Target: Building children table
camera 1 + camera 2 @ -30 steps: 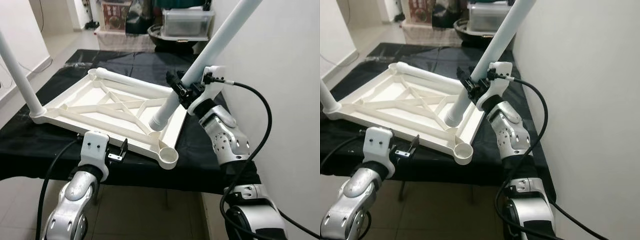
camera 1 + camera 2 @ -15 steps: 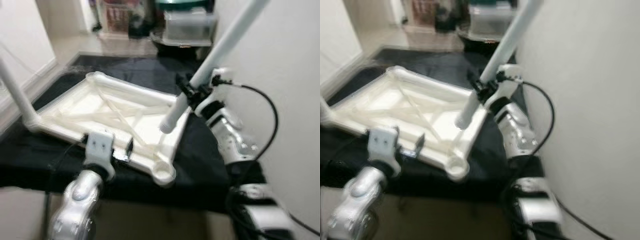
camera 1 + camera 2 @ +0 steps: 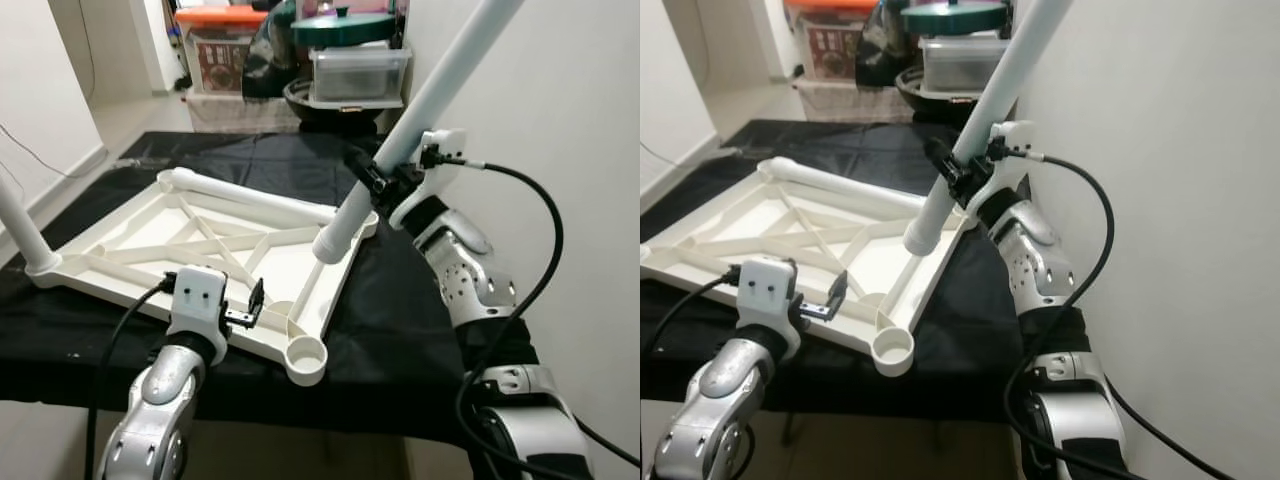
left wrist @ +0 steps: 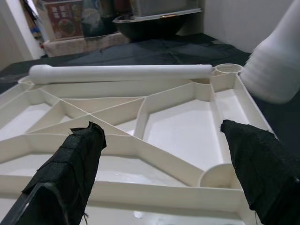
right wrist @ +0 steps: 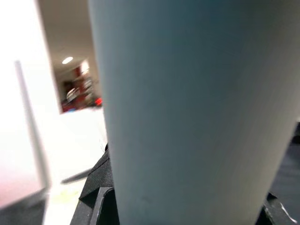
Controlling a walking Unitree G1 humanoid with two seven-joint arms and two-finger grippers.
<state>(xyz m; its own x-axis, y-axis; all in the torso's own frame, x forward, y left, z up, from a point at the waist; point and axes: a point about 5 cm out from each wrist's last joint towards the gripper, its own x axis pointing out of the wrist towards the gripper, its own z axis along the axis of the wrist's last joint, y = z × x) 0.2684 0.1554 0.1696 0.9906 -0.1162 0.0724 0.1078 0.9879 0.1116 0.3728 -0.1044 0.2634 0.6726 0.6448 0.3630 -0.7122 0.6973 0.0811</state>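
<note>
White tabletop [image 3: 200, 240] upside-down (ribbed); leg [image 3: 420, 110] slanted above.

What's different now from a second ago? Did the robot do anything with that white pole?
Mostly the camera shifted. The right gripper stays shut on the white table leg, its lower end hanging above the upturned tabletop, about as before and not in the empty near corner socket. The left gripper stays open at the tabletop's near edge. Nothing was let go.

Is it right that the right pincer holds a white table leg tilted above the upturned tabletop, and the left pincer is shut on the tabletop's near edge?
Not quite: the left pincer is open, its fingers spread apart over the tabletop, as the left wrist view shows. The right pincer does hold the tilted white leg.
</note>
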